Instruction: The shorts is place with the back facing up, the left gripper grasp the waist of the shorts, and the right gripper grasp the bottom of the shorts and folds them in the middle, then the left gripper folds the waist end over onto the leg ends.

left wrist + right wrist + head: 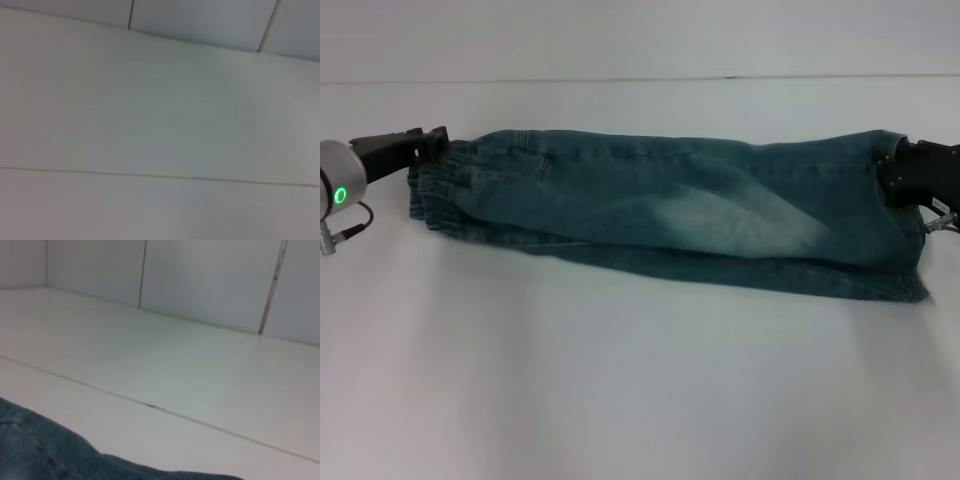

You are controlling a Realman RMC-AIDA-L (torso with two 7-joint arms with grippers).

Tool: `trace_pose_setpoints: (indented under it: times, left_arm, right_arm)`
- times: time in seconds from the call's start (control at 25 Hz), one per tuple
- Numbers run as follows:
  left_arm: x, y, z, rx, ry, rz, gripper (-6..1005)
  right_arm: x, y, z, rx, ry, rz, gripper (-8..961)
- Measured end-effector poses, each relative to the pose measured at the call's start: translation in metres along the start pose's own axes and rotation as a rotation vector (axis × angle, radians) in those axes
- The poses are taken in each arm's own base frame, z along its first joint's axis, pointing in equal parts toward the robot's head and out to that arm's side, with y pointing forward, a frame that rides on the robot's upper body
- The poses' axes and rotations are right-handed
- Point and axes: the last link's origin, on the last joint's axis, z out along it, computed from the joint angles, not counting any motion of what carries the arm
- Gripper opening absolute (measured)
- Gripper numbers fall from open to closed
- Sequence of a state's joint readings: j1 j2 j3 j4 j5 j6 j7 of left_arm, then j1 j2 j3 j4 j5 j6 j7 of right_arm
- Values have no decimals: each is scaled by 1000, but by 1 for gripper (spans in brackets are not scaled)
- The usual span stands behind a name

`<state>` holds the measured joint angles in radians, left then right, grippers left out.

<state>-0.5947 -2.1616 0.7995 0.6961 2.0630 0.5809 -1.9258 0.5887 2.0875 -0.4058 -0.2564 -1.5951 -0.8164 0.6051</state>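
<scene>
The blue denim shorts [670,210] lie folded lengthwise in a long band across the white table [620,400]. Their gathered elastic waist [445,185] is at the left and the leg hems [910,265] at the right. My left gripper [432,142], with its silver wrist, pinches the top edge of the waist. On the far right, my right gripper [890,168] is shut on the upper hem corner. A strip of denim [50,455] shows in the right wrist view. The left wrist view shows only table and wall.
Bare white tabletop stretches in front of the shorts [620,400] and behind them to a seam line [640,78]. A panelled wall [210,280] stands beyond the table's far edge.
</scene>
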Motion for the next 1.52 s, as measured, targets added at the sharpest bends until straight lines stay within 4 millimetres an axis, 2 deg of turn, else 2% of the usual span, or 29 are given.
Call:
trace_pose_setpoints:
  times: [0.24,0.44,0.56,0.76,0.88,0.96,1.24,1.52]
  left_arm:
    - [-2,-2,-2,4,-1,-3,396]
    - [-3,-4,-3,7,-1,-11,532]
    - [-3,-4,-3,7,-2,-12,613]
    - [-4,-4,-3,6,-3,-10,843]
    - [-5,-5,-4,7,-4,-12,879]
    - [-5,-6,-5,6,-4,-13,903]
    - [-1,-7,-19,-53,9,-4,915]
    - [-4,-9,-39,-135,4,44,916]
  right_arm:
    - [0,1,1,-2,6,-1,266]
    - [0,0,1,-4,9,2,496]
    - [1,0,-1,-23,21,14,556]
    - [-2,-6,-5,-50,28,40,655]
    - [-5,-9,-8,-72,23,60,715]
    - [-9,-12,-11,-86,11,80,851]
    - [-31,-24,-33,-219,-94,163,844]
    - [-57,-18,-72,-578,-162,108,840]
